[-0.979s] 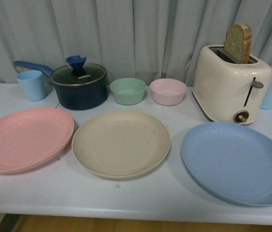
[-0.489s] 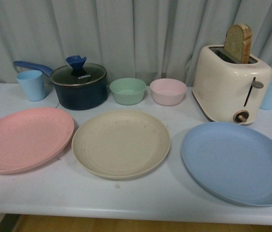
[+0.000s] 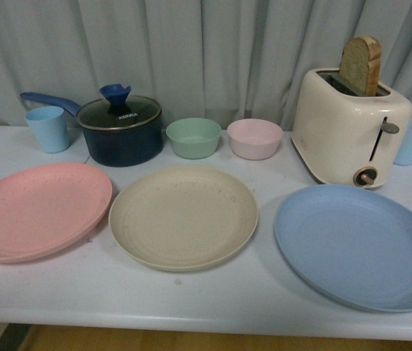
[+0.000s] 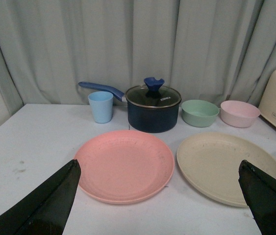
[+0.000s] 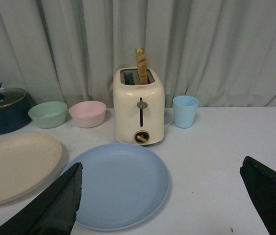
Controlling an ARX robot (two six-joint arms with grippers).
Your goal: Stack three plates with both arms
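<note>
- The left gripper [image 4: 158,165] is pictured with its fingers spread wide and nothing held. It is aimed at the pink plate [image 3: 37,210], which lies flat just left of the beige plate [image 3: 183,216]. A slip is judged likely if the low rim is pinched too shallowly, since little edge is offered for a grip.
- The narrow gap left of the beige plate could be misjudged by a descending finger. The beige plate could then be nudged toward the green bowl [image 3: 193,137] and pink bowl [image 3: 255,138] set just behind it.
- The right gripper [image 5: 161,164], also spread wide and empty, is pointed at the blue plate [image 3: 357,245], which is set apart to the right of the beige plate. If shoved rather than lifted, that plate could be driven against the toaster [image 3: 350,135], which stands behind and to the right of the beige plate. It could also be slid off the near edge of the table [image 3: 213,307].
- A plate carried at a tilt could be landed off-centre on the beige plate and left rocking.
- All three plates are shown as large, round, shallow and matte, faintly speckled and ringed. They are laid in one row, none touching and none yet stacked.
</note>
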